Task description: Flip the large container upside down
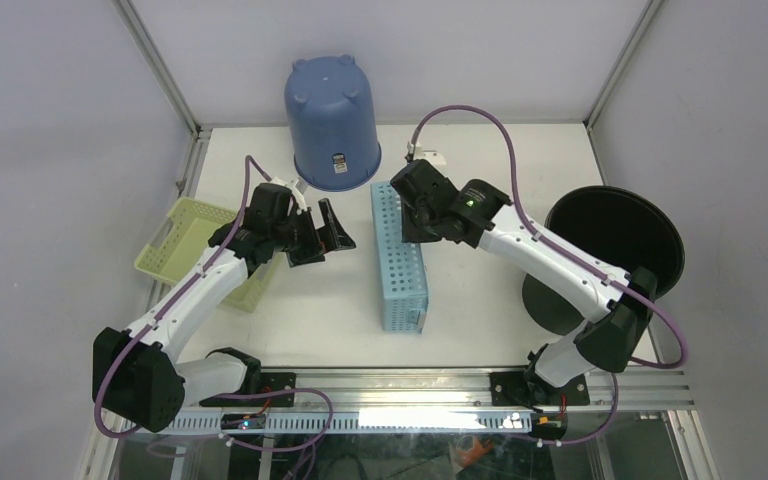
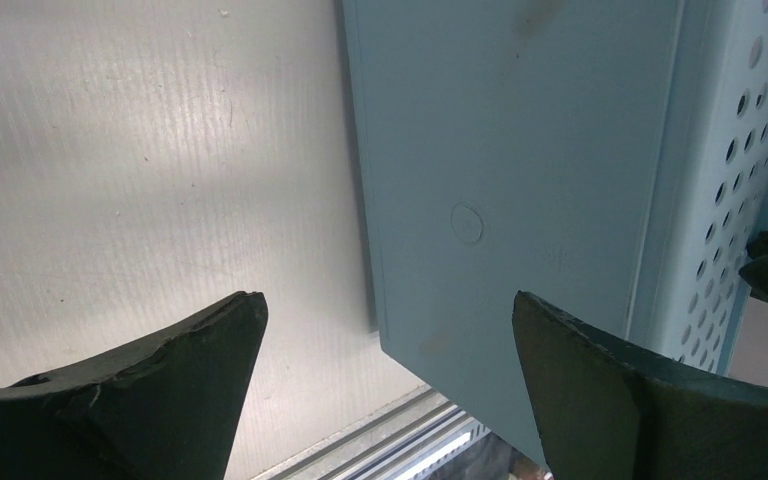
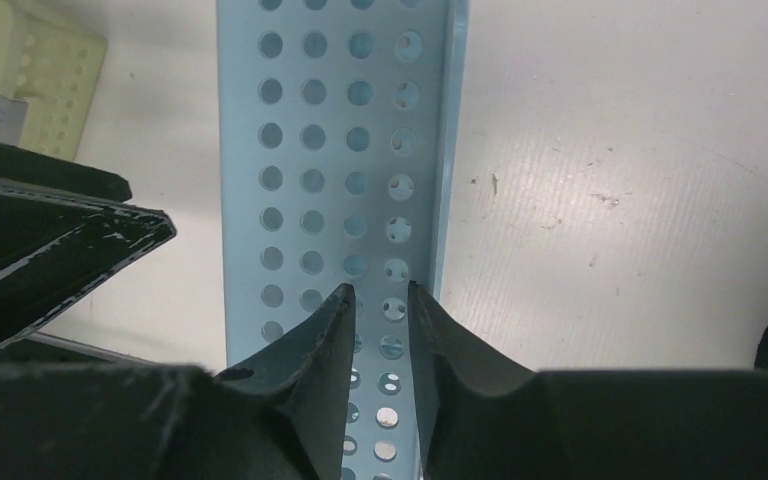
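The large container [image 1: 400,270] is a long light-blue perforated basket standing on its long side in the middle of the table. Its solid bottom [image 2: 500,150] faces left and a perforated wall [image 3: 310,130] faces up. My left gripper [image 1: 325,235] hangs open just left of it, its jaws [image 2: 390,310] wide apart in front of that solid bottom without touching. My right gripper [image 1: 415,235] is over the far part of the upper wall. Its fingertips [image 3: 380,295] stand a narrow gap apart, with one row of holes showing between them and nothing pinched.
A dark blue bucket [image 1: 332,125] stands upside down at the back. A yellow-green basket [image 1: 185,245] lies at the left edge under the left arm. A large black tub [image 1: 615,250] sits at the right edge. The table's metal front rail [image 1: 440,385] runs along its front edge.
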Tool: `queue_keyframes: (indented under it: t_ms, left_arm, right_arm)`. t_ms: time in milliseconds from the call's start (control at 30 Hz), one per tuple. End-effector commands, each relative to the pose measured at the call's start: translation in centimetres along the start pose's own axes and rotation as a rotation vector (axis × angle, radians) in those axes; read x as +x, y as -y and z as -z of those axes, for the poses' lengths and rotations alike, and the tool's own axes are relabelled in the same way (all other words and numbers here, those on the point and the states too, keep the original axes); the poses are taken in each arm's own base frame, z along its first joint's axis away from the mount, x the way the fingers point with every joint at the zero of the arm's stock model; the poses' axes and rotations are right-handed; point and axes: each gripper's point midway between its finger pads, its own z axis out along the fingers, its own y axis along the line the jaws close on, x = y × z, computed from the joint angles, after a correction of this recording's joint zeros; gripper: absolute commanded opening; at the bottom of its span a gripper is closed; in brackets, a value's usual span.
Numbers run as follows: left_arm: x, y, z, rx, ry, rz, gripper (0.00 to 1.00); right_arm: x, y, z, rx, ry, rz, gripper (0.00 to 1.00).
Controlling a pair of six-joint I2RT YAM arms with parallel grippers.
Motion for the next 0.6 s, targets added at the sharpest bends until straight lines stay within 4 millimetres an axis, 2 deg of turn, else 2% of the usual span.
queue_keyframes:
  t_ms: [0,133,367,433,567]
  left_arm:
    - [-1.4,1.6,0.4,0.067,0.040,-0.021,0.99]
    - [-1.6,1.9,0.6,0.076,0.042,-0.032,0.99]
    - [-2.2,2.7,1.0,0.094,0.052,-0.057,0.99]
    - [-2.4,3.1,1.0,0.105,0.052,-0.064,0.99]
    - [-2.4,3.8,1.0,0.121,0.041,-0.084,0.99]
  right_arm:
    - [0.2,3.3,0.2,0.103,0.012,-0.020,0.29]
    - [0.4,5.2,0.7,0.118,0.033,-0.073,0.29]
    - [1.4,10.2,1.4,0.227,0.044,-0.158,0.29]
    - [1.2,11.7,1.8,0.247,0.058,-0.194,0.30]
    - [0.0,12.6,3.3,0.261,0.098,-0.205,0.34]
